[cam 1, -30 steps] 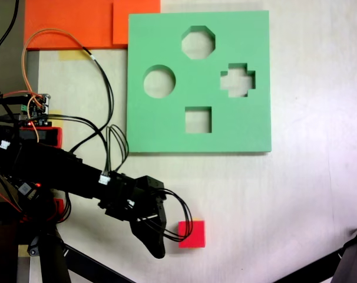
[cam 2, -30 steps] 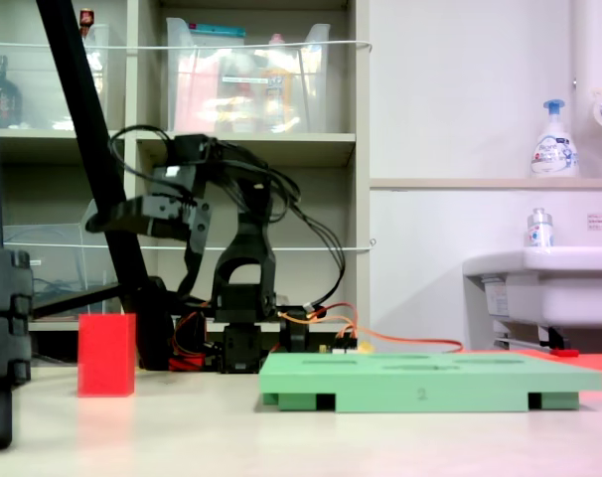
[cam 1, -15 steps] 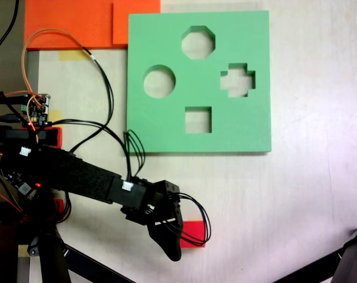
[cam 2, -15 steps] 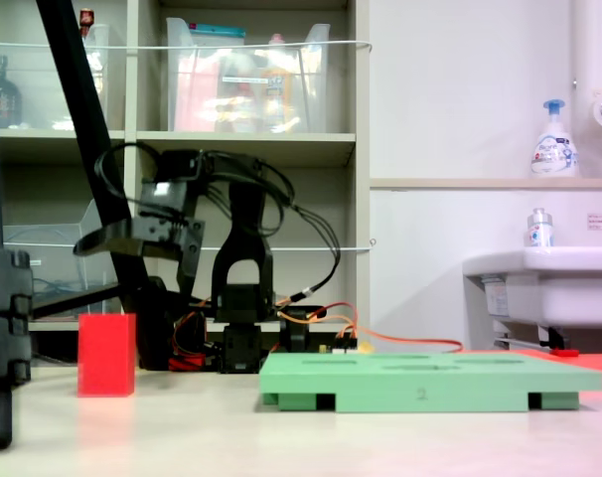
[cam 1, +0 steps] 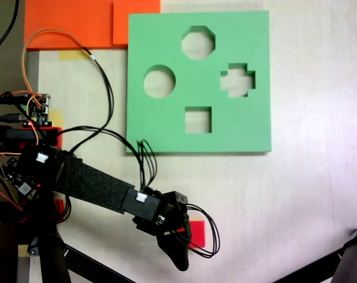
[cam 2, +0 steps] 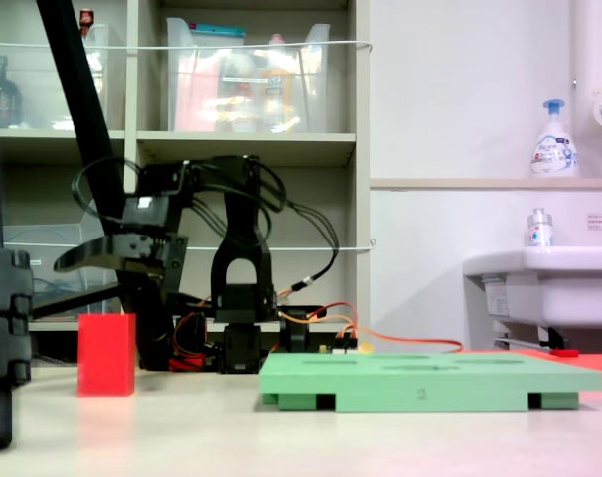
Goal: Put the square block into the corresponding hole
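1. I am seeing the square block [cam 2: 106,355] standing upright on the tabletop [cam 1: 296,200], long axis vertical in the second exterior view.
2. I am holding the hand [cam 1: 177,250] above it, partly covering it in the first exterior view; released or clenched, I cannot tell.
3. The square hole [cam 1: 198,119] in the green board [cam 1: 249,127] is sitting well apart from the block.

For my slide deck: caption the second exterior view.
Gripper hovers above the red square block, left of the green foam board.

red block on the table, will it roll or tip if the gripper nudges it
The red block stands flat-bottomed with flat faces, so it probably slides rather than rolls. In the second exterior view it looks taller than wide, so a high push might tip it. Its matte faces likely grip fairly well.
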Tool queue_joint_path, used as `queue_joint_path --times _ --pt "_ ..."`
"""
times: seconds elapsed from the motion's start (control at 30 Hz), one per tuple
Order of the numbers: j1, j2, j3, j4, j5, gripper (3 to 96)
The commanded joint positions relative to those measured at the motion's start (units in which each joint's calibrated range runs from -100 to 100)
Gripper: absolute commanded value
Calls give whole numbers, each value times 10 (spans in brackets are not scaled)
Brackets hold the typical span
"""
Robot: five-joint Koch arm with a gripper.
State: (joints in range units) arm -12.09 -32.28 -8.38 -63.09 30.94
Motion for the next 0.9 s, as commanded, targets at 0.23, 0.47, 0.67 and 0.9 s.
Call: queue_joint_path --times 0.23,0.47,0.67,0.9 --pt "-4 44 47 39 -5 948" --pt "-6 60 46 54 -5 948" --pt "-10 85 45 64 -5 948" --pt "-10 106 44 75 -5 948"
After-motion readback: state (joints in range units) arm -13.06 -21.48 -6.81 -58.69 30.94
